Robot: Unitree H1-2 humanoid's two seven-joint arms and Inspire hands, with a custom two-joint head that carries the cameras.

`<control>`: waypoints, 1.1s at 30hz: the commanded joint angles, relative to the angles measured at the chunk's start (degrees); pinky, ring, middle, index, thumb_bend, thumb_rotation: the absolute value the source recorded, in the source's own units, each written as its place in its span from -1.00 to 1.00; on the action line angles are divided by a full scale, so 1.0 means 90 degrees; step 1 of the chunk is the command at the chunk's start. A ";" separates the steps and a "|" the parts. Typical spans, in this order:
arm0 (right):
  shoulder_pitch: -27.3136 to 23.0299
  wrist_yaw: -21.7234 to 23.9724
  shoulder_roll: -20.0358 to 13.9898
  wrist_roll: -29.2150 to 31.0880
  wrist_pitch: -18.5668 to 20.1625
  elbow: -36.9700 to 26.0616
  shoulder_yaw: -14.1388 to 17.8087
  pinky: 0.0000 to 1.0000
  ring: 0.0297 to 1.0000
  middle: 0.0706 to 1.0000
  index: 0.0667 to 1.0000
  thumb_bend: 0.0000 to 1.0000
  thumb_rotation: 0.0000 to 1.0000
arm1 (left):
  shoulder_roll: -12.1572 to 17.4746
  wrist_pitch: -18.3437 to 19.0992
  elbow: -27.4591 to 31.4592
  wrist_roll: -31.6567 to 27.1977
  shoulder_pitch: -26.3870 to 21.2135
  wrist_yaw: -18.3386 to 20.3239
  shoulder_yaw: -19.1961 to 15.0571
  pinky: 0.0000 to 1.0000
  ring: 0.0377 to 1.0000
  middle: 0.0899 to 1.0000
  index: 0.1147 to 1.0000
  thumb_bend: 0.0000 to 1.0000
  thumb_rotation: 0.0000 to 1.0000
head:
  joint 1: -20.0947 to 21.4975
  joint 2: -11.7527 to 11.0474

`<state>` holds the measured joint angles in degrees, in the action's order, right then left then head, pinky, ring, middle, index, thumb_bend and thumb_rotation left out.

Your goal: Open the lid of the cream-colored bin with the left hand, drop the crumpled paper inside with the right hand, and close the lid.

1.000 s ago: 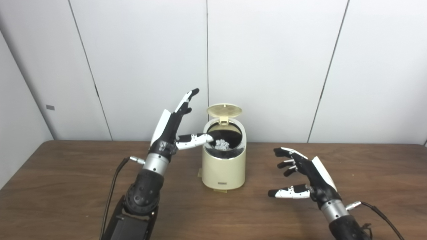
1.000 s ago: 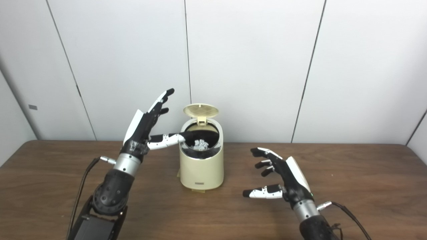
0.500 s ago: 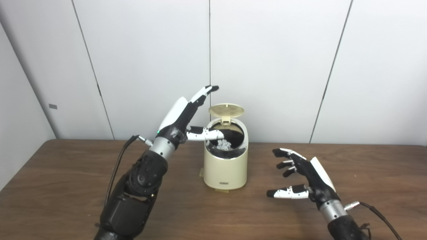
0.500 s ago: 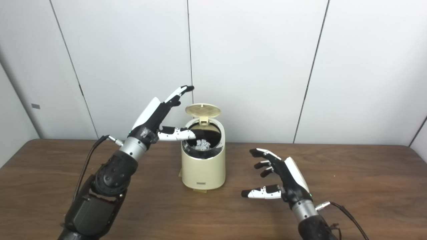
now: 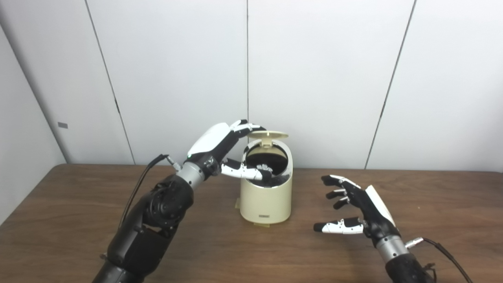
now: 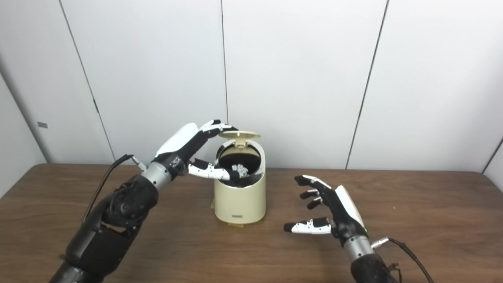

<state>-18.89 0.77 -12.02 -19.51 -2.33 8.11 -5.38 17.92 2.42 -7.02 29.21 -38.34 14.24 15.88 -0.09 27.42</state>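
The cream-colored bin [image 5: 265,198] stands on the brown table near the wall. Its lid [image 5: 268,135] is tilted about halfway down over the opening. Crumpled white paper [image 5: 266,168] lies inside the dark bin mouth. My left hand [image 5: 220,147] is at the bin's left. Its fingers [image 5: 248,127] rest on the lid's left edge, and its thumb reaches across the bin's front rim. The hand holds nothing. My right hand [image 5: 359,210] is open and empty above the table, right of the bin.
The table [image 5: 78,220] runs the full width, with its back edge against a white panelled wall. Cables trail from both wrists, one on the left [image 5: 137,192] and one at the lower right [image 5: 444,249].
My left hand has swung right and down over the bin, its fingers now on the lid. The lid has tipped from upright to about half closed. The right hand has not moved.
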 commanded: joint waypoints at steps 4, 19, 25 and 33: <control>-0.0233 -0.0070 -0.0018 -0.0044 -0.0074 -0.0251 0.0016 0.08 0.33 0.56 0.55 0.65 -0.64 | 0.0292 -0.0326 0.0343 0.0464 -0.0402 -0.0007 0.0143 0.99 1.00 0.75 0.68 1.00 0.00 | 0.0004 0.0014; -0.0247 -0.0089 0.0034 -0.0069 -0.0083 -0.0216 0.0001 0.06 0.30 0.54 0.55 0.65 -0.64 | 0.0690 -0.0602 0.1125 0.0975 -0.0148 0.0514 0.0305 1.00 1.00 0.71 0.66 1.00 -0.06 | 0.0101 0.0052; -0.0228 -0.0065 0.0050 -0.0059 -0.0033 -0.0248 0.0013 0.09 0.32 0.56 0.56 0.65 -0.63 | 0.0705 -0.0576 0.1329 0.1063 -0.0027 0.0739 0.0300 1.00 1.00 0.71 0.66 1.00 -0.11 | 0.0103 0.0073; -0.0217 -0.0060 0.0068 -0.0114 0.0060 -0.0321 -0.0001 0.10 0.34 0.58 0.57 0.65 -0.63 | 0.0730 -0.0653 0.1362 0.1221 0.0056 0.0895 0.0357 1.00 1.00 0.70 0.66 1.00 -0.09 | 0.0121 0.0105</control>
<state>-18.89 0.76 -11.05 -20.43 -1.23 7.63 -5.66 23.64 -2.09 3.62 39.41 -35.57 22.58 19.26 0.97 28.30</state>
